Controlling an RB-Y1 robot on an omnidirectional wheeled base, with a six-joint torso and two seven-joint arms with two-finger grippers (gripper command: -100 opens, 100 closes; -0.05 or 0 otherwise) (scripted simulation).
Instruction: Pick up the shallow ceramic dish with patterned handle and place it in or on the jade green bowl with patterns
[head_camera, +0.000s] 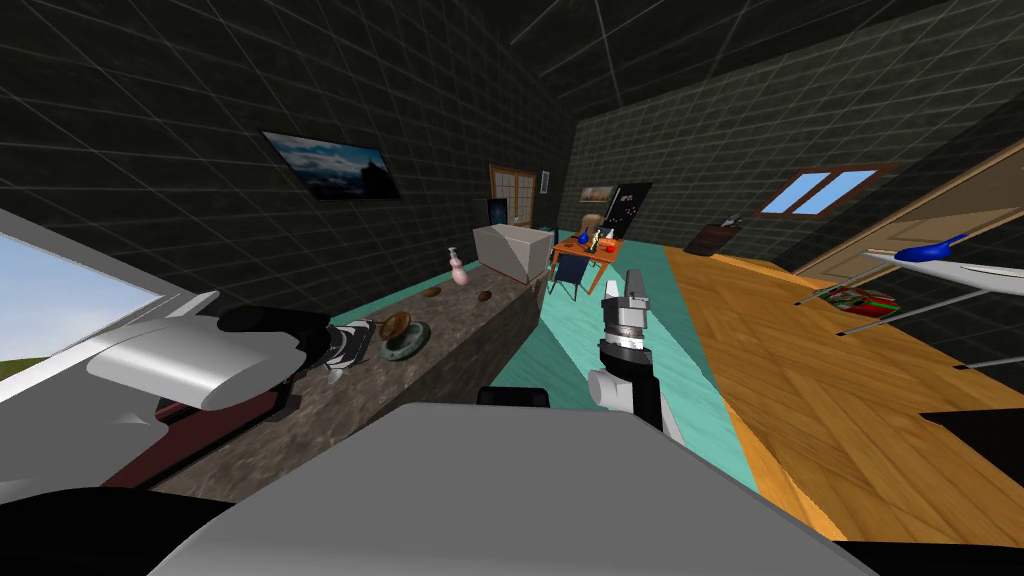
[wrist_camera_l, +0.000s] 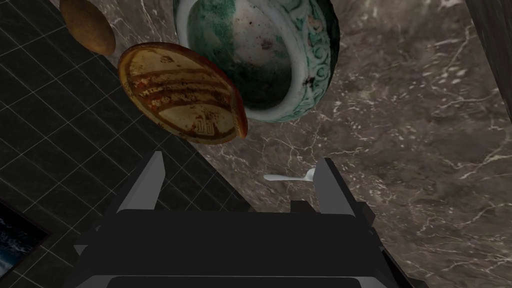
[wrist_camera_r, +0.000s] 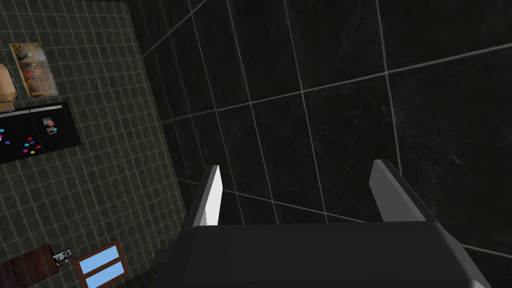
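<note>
While our left gripper (wrist_camera_l: 241, 159) hangs wide open, the striped ochre dish (wrist_camera_l: 182, 102) sits just beyond its tips, beside the green patterned bowl (wrist_camera_l: 280, 55); our right gripper (wrist_camera_r: 297, 166) gapes too.

Domestic interior, a living-dining sort of room. Dark tiled walls, wood-plank floor (head_camera: 820, 380) with a teal strip (head_camera: 560, 340). Long marble-topped counter (wrist_camera_l: 400, 150). Just past the fingers (wrist_camera_l: 149, 186) of the left gripper (wrist_camera_l: 241, 160) it carries crockery: patterned brown dish (wrist_camera_l: 182, 95) and green bowl (wrist_camera_l: 260, 55) close together, white spoon (wrist_camera_l: 287, 177) beside one fingertip. Farther beyond the fingers: pink vase (head_camera: 459, 268), framed picture (head_camera: 335, 165) on the wall, orange table (head_camera: 590, 250) with chair (head_camera: 568, 272), wood-framed window (head_camera: 818, 192).
</note>
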